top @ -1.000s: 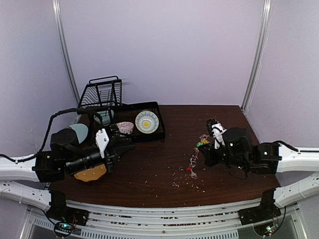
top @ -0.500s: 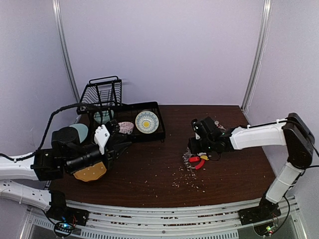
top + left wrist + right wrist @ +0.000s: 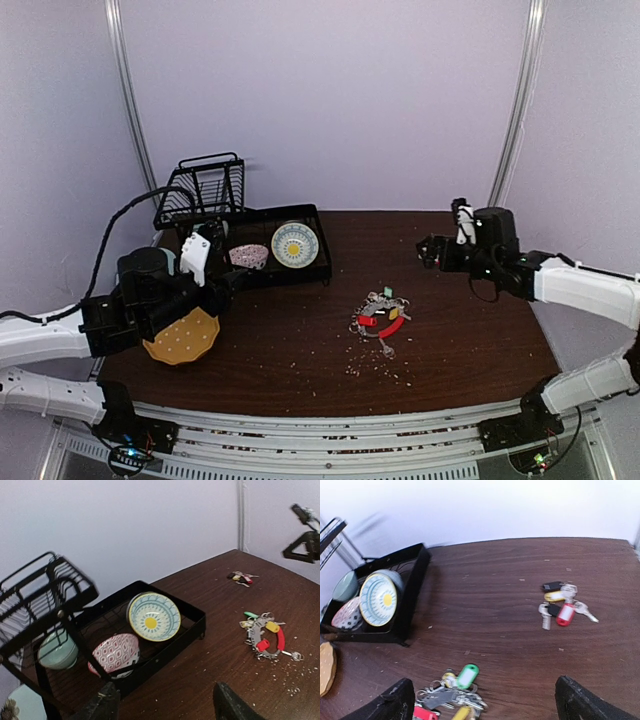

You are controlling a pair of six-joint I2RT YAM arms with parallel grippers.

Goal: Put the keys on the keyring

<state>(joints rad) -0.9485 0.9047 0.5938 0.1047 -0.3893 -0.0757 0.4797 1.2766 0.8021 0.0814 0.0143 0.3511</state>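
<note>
While spread wide, right gripper (image 3: 482,692) empty, keyring (image 3: 379,320) apart

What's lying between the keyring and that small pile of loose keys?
Just bare table with a few crumbs between keyring and keys, per the right wrist view.

Top ext cam: fixed, high, behind arm bases; looks fwd + down over whole table (image 3: 300,345) to back wall. Widest, farthest view.
L wrist cam: low at table's left, faces across to far-right corner, left gripper (image 3: 164,697) at bottom edge.
R wrist cam: above right side, tilted down toward loose keys at table's back, right gripper (image 3: 484,692) at bottom; closer.
All 3 share tray + keyring (image 3: 378,320); both wrist views catch loose keys (image 3: 559,609).
</note>
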